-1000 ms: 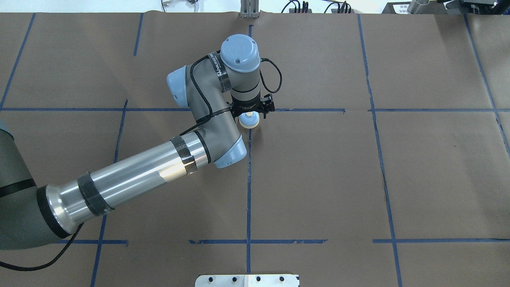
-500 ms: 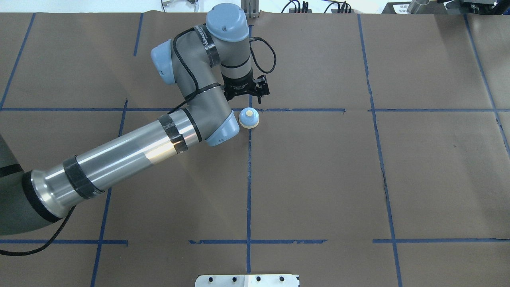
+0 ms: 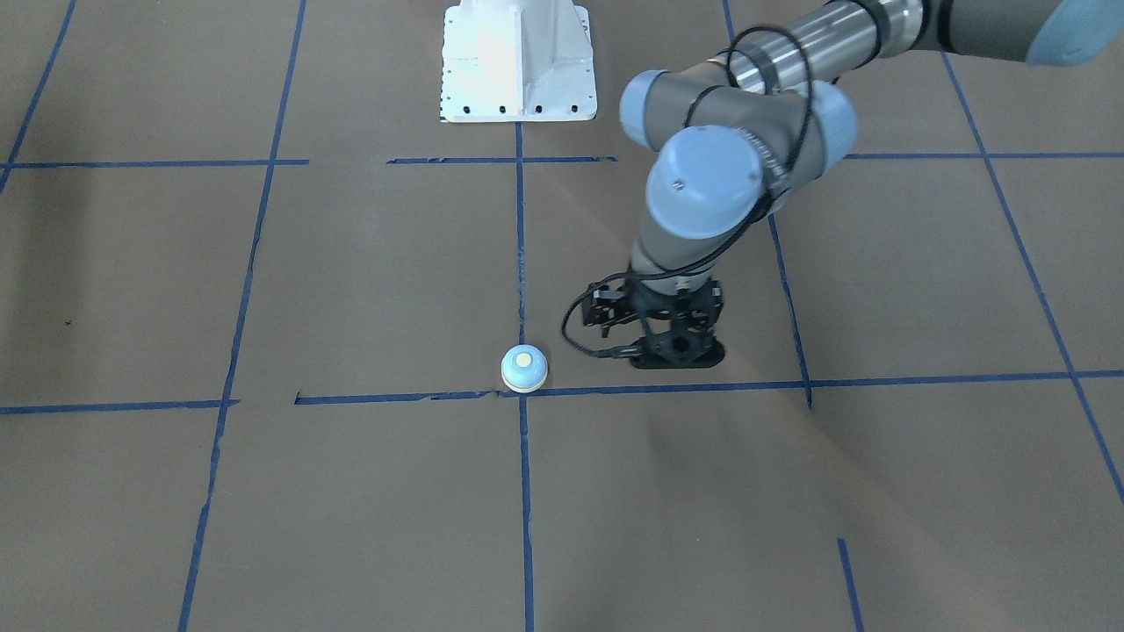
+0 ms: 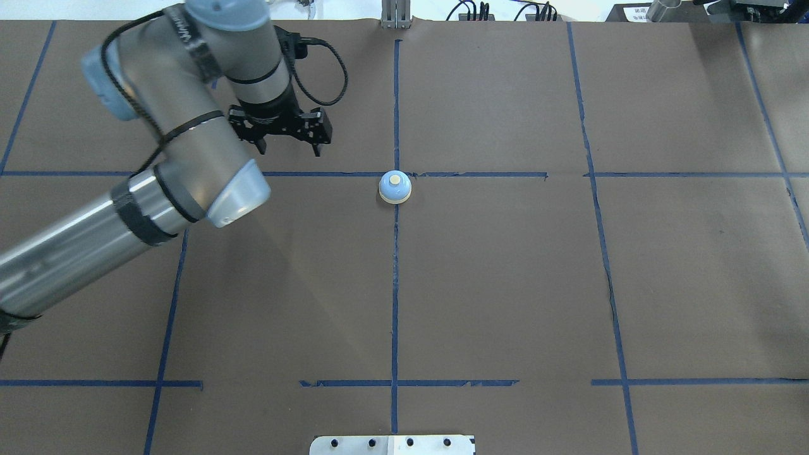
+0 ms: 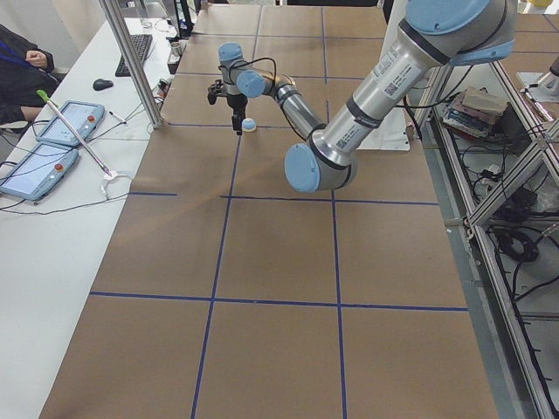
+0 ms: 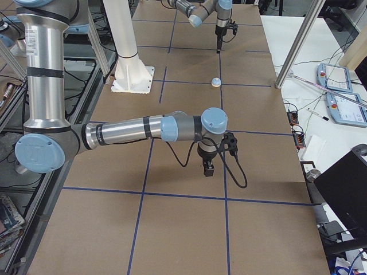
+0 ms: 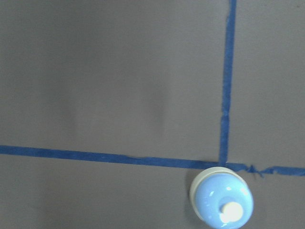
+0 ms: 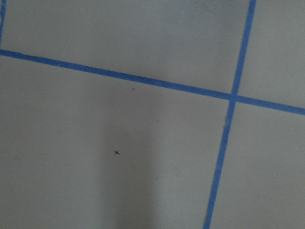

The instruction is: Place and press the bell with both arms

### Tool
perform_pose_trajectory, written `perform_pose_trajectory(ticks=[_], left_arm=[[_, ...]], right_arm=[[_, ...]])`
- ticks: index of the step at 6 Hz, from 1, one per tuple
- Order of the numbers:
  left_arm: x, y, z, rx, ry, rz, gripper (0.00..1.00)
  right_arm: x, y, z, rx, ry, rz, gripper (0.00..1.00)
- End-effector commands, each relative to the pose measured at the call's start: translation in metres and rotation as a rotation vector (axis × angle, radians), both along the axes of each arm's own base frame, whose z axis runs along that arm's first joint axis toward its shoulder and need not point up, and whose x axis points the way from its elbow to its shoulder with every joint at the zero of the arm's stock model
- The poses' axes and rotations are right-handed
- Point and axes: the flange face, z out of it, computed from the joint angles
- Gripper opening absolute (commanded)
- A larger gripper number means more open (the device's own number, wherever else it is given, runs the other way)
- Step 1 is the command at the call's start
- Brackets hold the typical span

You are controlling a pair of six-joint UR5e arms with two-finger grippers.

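The small light-blue bell [image 4: 395, 188] with a cream button stands alone on the brown table, at a crossing of blue tape lines. It also shows in the front view [image 3: 524, 368], the left view [image 5: 249, 125], the right view [image 6: 216, 82] and the left wrist view [image 7: 221, 200]. My left gripper [image 4: 289, 148] points down, open and empty, to the left of the bell and apart from it; in the front view [image 3: 676, 353] it is to the bell's right. My right gripper [image 6: 207, 168] shows only in the right side view, far from the bell; it is open.
The white bolted pedestal [image 3: 518, 61] stands at the robot's side of the table [image 4: 392, 444]. Blue tape [image 4: 395, 284] divides the brown paper into squares. A side table with tablets [image 5: 52, 140] and a metal post [image 5: 131, 61] lies beyond the far edge.
My left gripper was down around the bell, then rose off it and swung away to the left in the overhead view. The bell stayed at the tape crossing.
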Motion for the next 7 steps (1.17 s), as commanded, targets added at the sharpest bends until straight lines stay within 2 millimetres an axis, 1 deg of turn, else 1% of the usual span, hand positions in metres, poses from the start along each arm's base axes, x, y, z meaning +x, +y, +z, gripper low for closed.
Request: perform_pose_trajectory(ticks=[1, 2, 3, 4, 5, 6, 7], left_arm=[[-0.133, 0.036, 0.089, 0.069, -0.023, 0.043, 1.00], [-0.203, 0.023, 0.130, 0.111, -0.068, 0.046, 1.00], [-0.271, 0.023, 0.186, 0.125, -0.111, 0.064, 1.00], [-0.325, 0.037, 0.240, 0.122, -0.088, 0.116, 1.00], [-0.386, 0.052, 0.292, 0.103, -0.072, 0.113, 1.00], [-0.424, 0.083, 0.360, 0.043, -0.028, 0.126, 1.00], [-0.440, 0.108, 0.382, 0.018, -0.026, 0.107, 1.00]], right_arm=[[-0.061, -0.015, -0.072, 0.069, -0.031, -0.049, 1.00], [-0.099, -0.025, -0.111, 0.070, -0.049, -0.052, 1.00], [-0.143, -0.036, -0.152, 0.028, -0.073, -0.023, 1.00], [-0.204, -0.039, -0.197, -0.027, -0.097, -0.015, 1.00], [-0.250, -0.038, -0.242, -0.066, -0.120, 0.004, 1.00], [-0.301, -0.028, -0.277, -0.075, -0.100, 0.032, 1.00], [-0.357, -0.019, -0.309, -0.102, -0.077, 0.077, 1.00]])
